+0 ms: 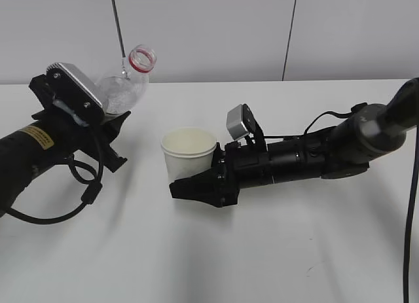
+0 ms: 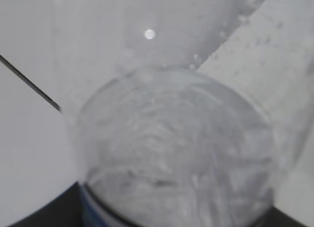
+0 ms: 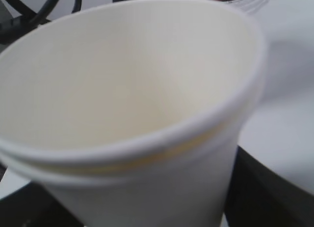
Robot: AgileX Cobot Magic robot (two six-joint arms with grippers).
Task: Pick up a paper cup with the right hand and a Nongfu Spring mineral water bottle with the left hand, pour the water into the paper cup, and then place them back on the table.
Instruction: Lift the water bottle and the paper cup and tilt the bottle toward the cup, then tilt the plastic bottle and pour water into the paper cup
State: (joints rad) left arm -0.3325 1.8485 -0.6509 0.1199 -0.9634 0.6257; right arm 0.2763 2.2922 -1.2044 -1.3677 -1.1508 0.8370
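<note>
The Nongfu Spring mineral water bottle (image 1: 126,87) is clear, uncapped, with a red neck ring. It is held tilted above the table, mouth up and to the right, toward the paper cup. My left gripper (image 1: 110,120) is shut on its lower body, and its label is hidden. In the left wrist view the wet bottle (image 2: 176,153) fills the frame. The off-white paper cup (image 1: 188,152) stands upright at mid-table between the jaws of my right gripper (image 1: 194,175), which is shut on it. The cup (image 3: 132,89) looks empty in the right wrist view. Its base is hidden.
The white table (image 1: 262,250) spreads around both arms. The left arm's black cable (image 1: 78,192) loops over the table at the left. A small dark scuff (image 1: 309,270) marks the front right. A grey wall with dark seams stands behind.
</note>
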